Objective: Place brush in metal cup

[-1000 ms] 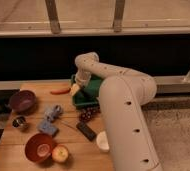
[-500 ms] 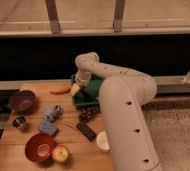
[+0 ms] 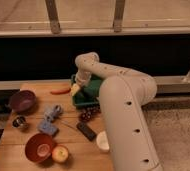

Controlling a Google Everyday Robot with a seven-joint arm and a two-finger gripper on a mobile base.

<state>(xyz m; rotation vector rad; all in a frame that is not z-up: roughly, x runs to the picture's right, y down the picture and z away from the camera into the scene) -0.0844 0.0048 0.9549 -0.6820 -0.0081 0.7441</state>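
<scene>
My gripper (image 3: 78,85) hangs at the end of the white arm, down at the left end of the green bin (image 3: 92,94) at the back of the wooden table. Its jaws stand open, right beside a pale yellow oblong piece (image 3: 75,91) at the bin's left edge. The brush is hidden; I cannot pick it out in or around the bin, much of which my arm covers. The metal cup (image 3: 19,121) is small and shiny with a dark inside. It stands near the table's left edge, well to the left of and nearer than the gripper.
A dark purple bowl (image 3: 22,100) sits behind the metal cup. A red bowl (image 3: 39,146) and an apple (image 3: 60,154) are at the front. A white cup (image 3: 104,141), a flat black block (image 3: 86,131), blue items (image 3: 49,126) and an orange-red piece (image 3: 60,91) lie between.
</scene>
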